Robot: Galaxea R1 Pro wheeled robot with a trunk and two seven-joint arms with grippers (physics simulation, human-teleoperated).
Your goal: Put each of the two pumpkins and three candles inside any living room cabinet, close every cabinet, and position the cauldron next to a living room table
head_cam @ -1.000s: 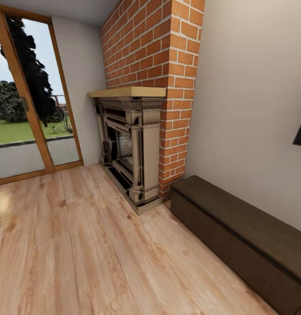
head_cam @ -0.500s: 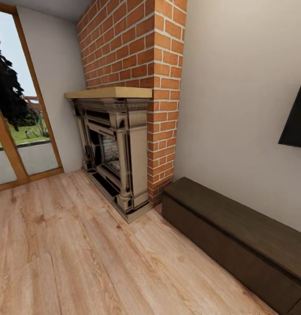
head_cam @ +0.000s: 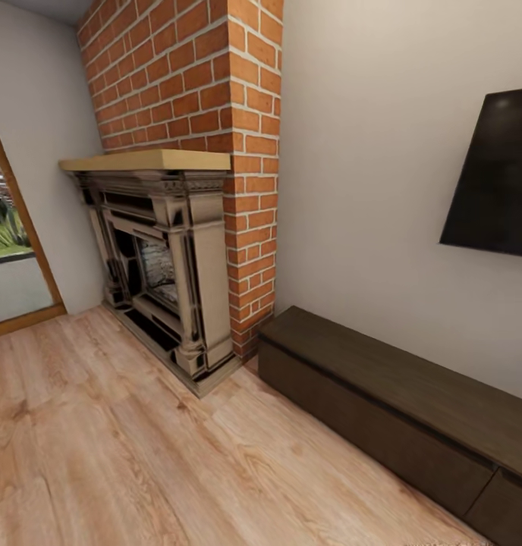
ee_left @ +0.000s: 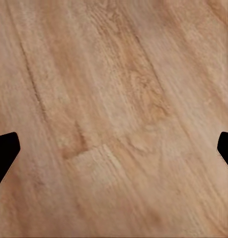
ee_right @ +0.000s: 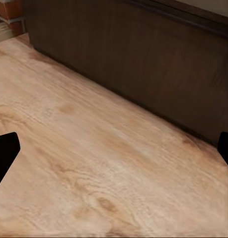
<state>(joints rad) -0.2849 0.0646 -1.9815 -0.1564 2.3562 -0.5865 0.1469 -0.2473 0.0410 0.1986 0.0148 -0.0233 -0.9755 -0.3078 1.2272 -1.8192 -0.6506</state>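
From the head camera I look forward and down across a room corner: brick fireplace (head_cam: 174, 258) at left, the long dark cabinet (head_cam: 382, 402) along the wall at right. My left wrist camera faces straight down, close over the wooden floor (ee_left: 114, 109). My right wrist camera looks low across the floor at the cabinet front, shared with the head view.

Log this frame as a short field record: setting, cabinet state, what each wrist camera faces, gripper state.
setting: living room corner, brick fireplace, wall screen
cabinet: against the wall right of the fireplace, fronts look closed
left wrist: bare wood floor
right wrist: floor and the cabinet's dark front
left gripper: jaws apart, empty
right gripper: jaws apart, empty
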